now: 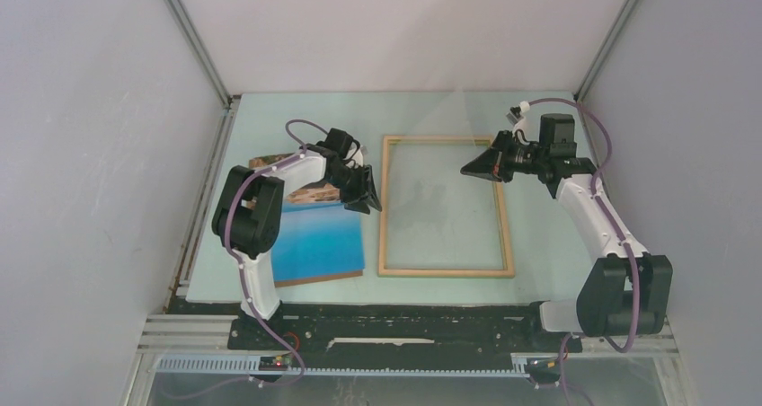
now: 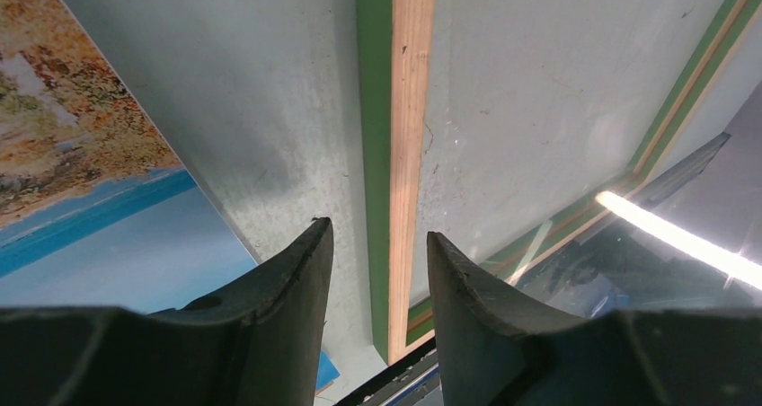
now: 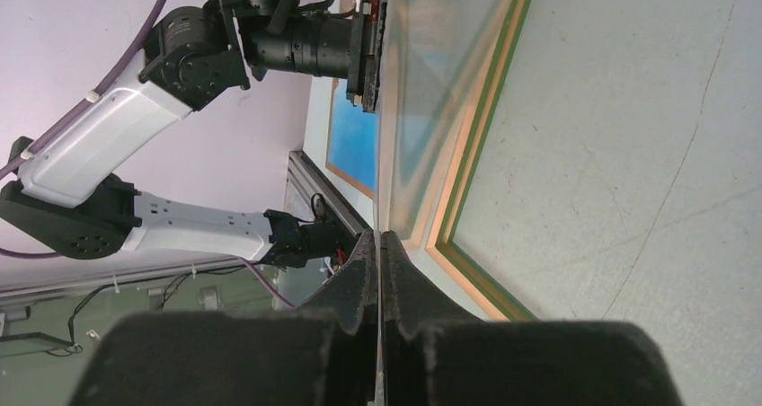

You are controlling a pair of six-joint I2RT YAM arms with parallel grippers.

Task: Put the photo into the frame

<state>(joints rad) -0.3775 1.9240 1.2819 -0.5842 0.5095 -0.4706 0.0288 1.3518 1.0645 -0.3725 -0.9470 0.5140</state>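
Nearest the left wrist lens, the left gripper [image 2: 377, 231] is being held with its jaws parted, one dark fingertip [image 2: 301, 262] on each side of the left rail of the frame [image 2: 412, 110]. Whether wood is being touched cannot be told. From above, the left arm [image 1: 256, 280] is being bent at the elbow over the photo [image 1: 319, 240], its wrist being reached rightward and tipped down at that rail.

The photo is being shown picture side up on the counter [image 1: 535, 235], just beside the frame and outside it. Its cliff end is being partly hidden by the arm. The frame [image 1: 445, 270] is being shown flat, wood face up, a green strip being seen beside the wood.

The right arm [image 1: 593, 213] is being stretched up and turned leftward, the right gripper [image 1: 469, 167] being held over the frame's far right corner. Its jaws are being clamped tight on the edge of a clear pane [image 3: 413, 110], which is being held tilted above the frame. From above, the pane is being made out only as faint glare, and its outline is being lost against the pale counter.
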